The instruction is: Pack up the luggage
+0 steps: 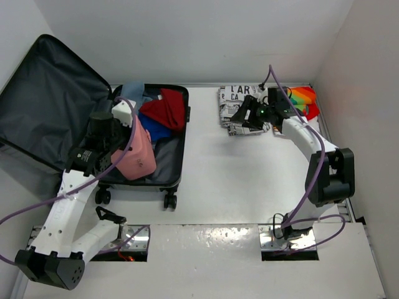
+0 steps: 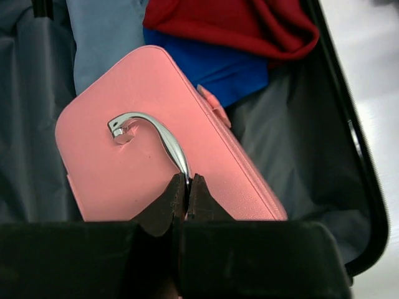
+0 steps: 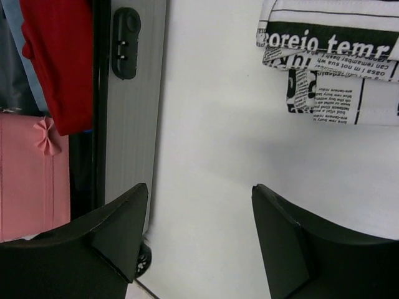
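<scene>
The left pincer (image 2: 186, 185) is pinched tight on the shiny handle (image 2: 159, 134) of the pink case (image 2: 118, 180). Right under it lies the open luggage (image 1: 181, 140). It looks hard and heavy, so its stiff rim seems the best place to grab. The right pincer (image 3: 194, 205) is wide open and holds nothing. The printed cloth (image 3: 336, 68) lies just past it.

The luggage (image 1: 168, 159) is seen w/ a silver-grey ribbed shell & black lining, a pink case (image 1: 138, 156) w/ a silver handle (image 2: 159, 134), a red cloth (image 1: 167, 109) & a blue cloth (image 1: 157, 132) are seen inside it, and a black-&-white newsprint-patterned fabric (image 1: 234, 103) & a rainbow-striped item (image 1: 303, 98) are seen to its right.
</scene>
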